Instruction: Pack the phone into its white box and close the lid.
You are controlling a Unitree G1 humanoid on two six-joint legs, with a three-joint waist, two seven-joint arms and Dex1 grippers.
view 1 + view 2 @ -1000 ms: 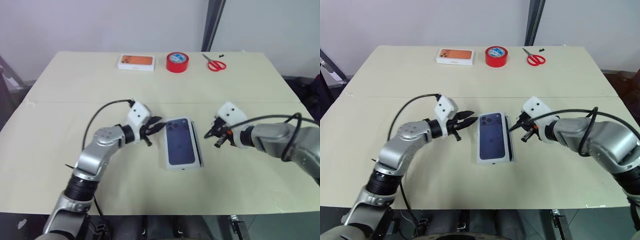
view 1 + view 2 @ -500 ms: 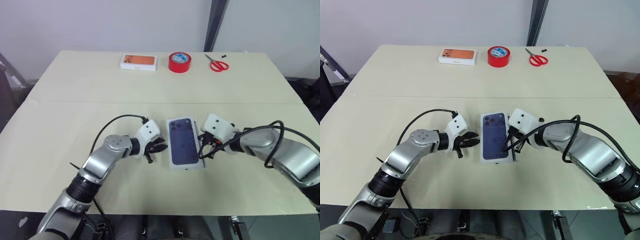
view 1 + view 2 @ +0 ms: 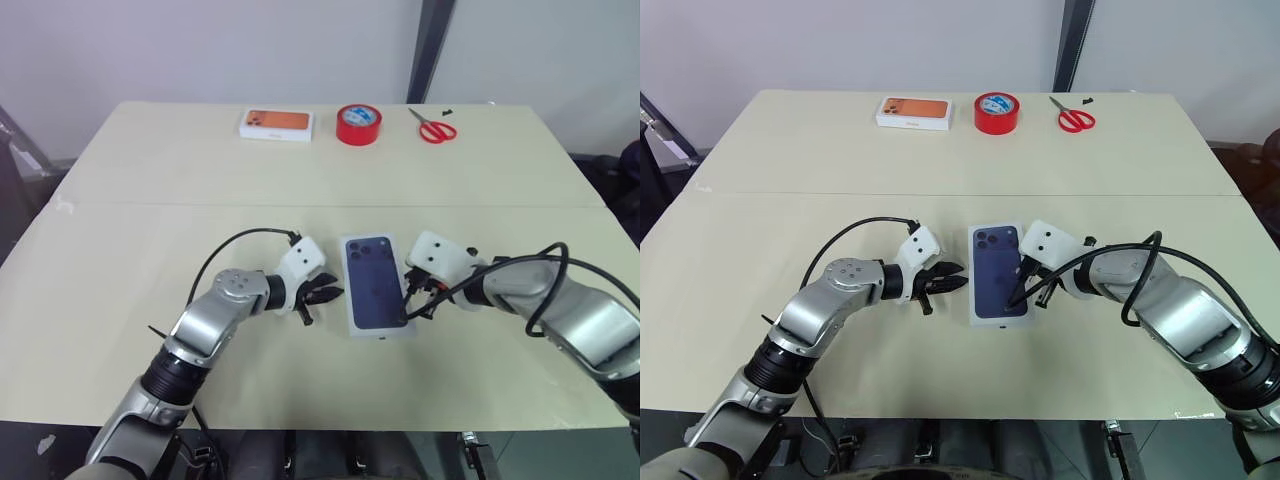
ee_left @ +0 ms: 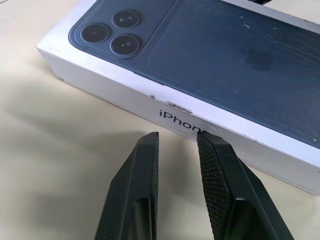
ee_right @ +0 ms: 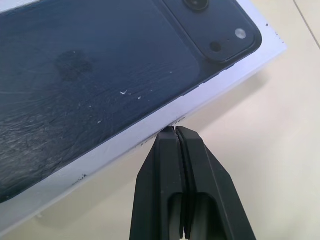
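Near the table's front middle lies the lid [image 3: 378, 285], white-walled with "iPhone" lettering on its side [image 4: 180, 116] and a dark navy phone picture with camera lenses on top. It sits over the white box, so the box tray and the phone are hidden beneath. My left gripper [image 3: 330, 297] lies low just left of it, open, with its fingertips [image 4: 150, 145] a little short of the lettered wall and nothing between them. From the right, my right gripper [image 3: 405, 315] is shut, and its tip [image 5: 175, 131] touches the lid's right long edge.
Along the far edge of the tan table [image 3: 150, 220] stand a white box with an orange top [image 3: 277, 123], a red tape roll [image 3: 359, 124] and red scissors [image 3: 434, 129]. A seam crosses the table behind the lid.
Both grippers closed in on the box, the left sinking toward its left side, the right coming against its right edge. The dark gap along the right edge no longer shows.
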